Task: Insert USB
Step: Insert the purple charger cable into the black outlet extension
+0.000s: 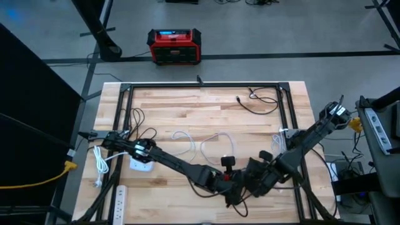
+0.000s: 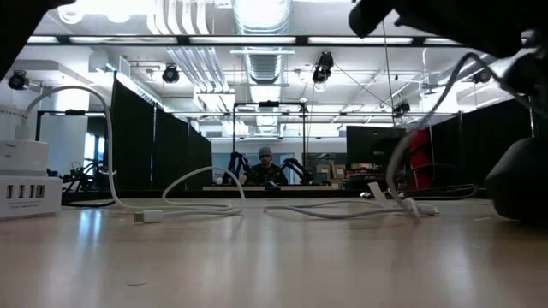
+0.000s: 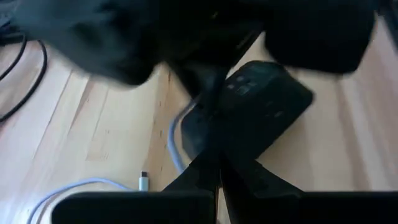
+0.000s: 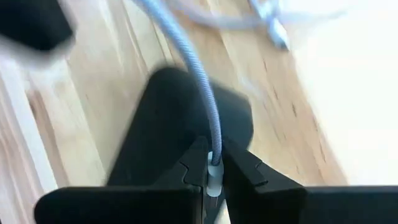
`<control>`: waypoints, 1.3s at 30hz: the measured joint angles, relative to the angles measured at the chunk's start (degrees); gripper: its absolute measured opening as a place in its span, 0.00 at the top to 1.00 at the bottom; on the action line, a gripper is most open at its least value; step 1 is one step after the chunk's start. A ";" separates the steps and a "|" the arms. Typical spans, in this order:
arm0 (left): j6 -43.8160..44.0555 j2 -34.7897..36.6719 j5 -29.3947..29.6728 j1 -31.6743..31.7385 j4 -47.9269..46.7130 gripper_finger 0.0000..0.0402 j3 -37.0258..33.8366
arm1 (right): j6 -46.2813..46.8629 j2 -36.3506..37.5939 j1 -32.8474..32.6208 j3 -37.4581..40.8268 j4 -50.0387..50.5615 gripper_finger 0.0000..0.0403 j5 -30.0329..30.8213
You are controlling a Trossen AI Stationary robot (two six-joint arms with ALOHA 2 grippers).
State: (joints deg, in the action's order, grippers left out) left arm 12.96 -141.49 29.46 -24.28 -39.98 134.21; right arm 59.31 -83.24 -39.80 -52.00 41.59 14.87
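Observation:
Both grippers meet near the table's front edge, right of centre. My right gripper (image 4: pixel 213 169) is shut on the end of a white braided USB cable (image 4: pixel 189 59), above a black box (image 4: pixel 168 124). My left gripper (image 3: pixel 221 180) is shut and holds nothing, with its tips over the same black box (image 3: pixel 261 106), which lies flat on the wood. Another white cable end with a small plug (image 3: pixel 144 181) lies loose beside the box. The high view shows only the two arms crossing there (image 1: pixel 240 181); the box is hidden under them. My right gripper pinches the white plug end (image 4: pixel 214 179) of the braided cable between its two fingers. The fingers point steeply down. The cable runs on from the fingers over the black box, clear of the wood there. My left gripper: I cannot tell whether its shut tips touch the black box.
A white charger block (image 2: pixel 26 184) stands at the table's left, with a power strip (image 1: pixel 119 197) near the front left corner. Loose white cables (image 1: pixel 215 145) lie mid-table and a black cable (image 1: pixel 259 103) at the far right. A person sits in the room behind (image 2: pixel 265 162).

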 joint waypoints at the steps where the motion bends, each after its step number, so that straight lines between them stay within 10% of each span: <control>1: -0.01 0.10 -0.02 -0.28 -0.06 1.00 0.00 | -1.13 0.01 0.40 0.00 -1.29 0.96 0.70; 14: -1.04 0.11 -14.60 -1.46 11.73 1.00 -4.66 | 5.12 1.42 -4.23 -1.56 19.46 0.96 -5.89; 28: 0.44 0.07 -20.57 4.48 22.37 1.00 -16.90 | 5.85 -4.56 -9.70 2.39 -2.07 0.96 -5.37; 39: 2.81 0.09 -19.48 4.53 15.22 1.00 -13.08 | 3.62 -2.54 -9.79 2.39 -5.16 0.96 -1.42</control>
State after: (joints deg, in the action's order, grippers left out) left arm 15.77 -141.40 9.98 -19.75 -24.76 121.13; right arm 62.93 -85.78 -49.59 -49.60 36.43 13.45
